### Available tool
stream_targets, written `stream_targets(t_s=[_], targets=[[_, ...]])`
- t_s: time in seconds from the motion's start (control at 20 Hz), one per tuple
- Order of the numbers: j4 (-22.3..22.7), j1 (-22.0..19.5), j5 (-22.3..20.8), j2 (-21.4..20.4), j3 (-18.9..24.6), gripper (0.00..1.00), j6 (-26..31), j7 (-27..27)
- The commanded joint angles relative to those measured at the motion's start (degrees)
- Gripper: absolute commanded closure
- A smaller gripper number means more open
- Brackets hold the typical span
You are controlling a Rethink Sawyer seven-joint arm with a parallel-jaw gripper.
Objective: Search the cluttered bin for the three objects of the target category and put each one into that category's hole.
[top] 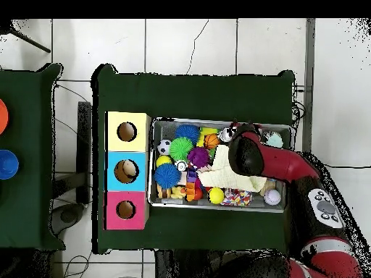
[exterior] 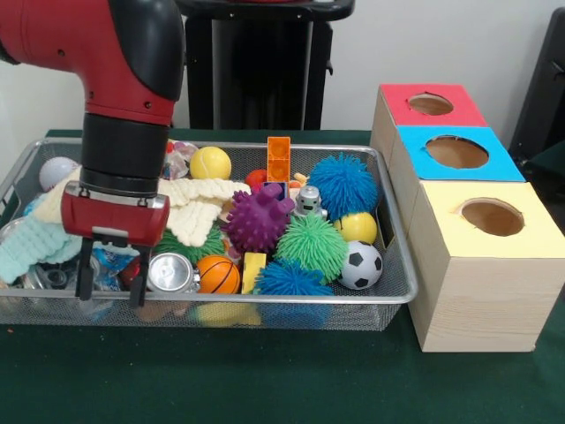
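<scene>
The silver wire-mesh bin is packed with toys. My gripper is open, its fingers pointing down into the bin's front left part, just left of a silver can. Nothing is held. Nearby lie a small basketball, a purple spiky ball, a green fuzzy ball, a blue fuzzy ball, a soccer ball and a yellow ball. In the overhead view the arm covers most of the gripper and part of the bin's right half.
Three wooden boxes with round holes stand right of the bin: red top, blue top, yellow top. A cream knitted cloth, an orange block and a small robot toy lie in the bin.
</scene>
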Motion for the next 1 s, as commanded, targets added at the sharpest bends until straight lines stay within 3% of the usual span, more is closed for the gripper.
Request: stream_targets(t_s=[0.05, 0.55, 1.0], targets=[[-0.3, 4.2, 1.2, 2.0, -7.2, 0.00, 13.1, 6.5], [1.7, 3.4, 1.7, -0.9, -6.9, 0.00, 12.3, 5.4], [3.2, 0.4, 0.3, 1.1, -5.6, 0.00, 12.9, 4.2]])
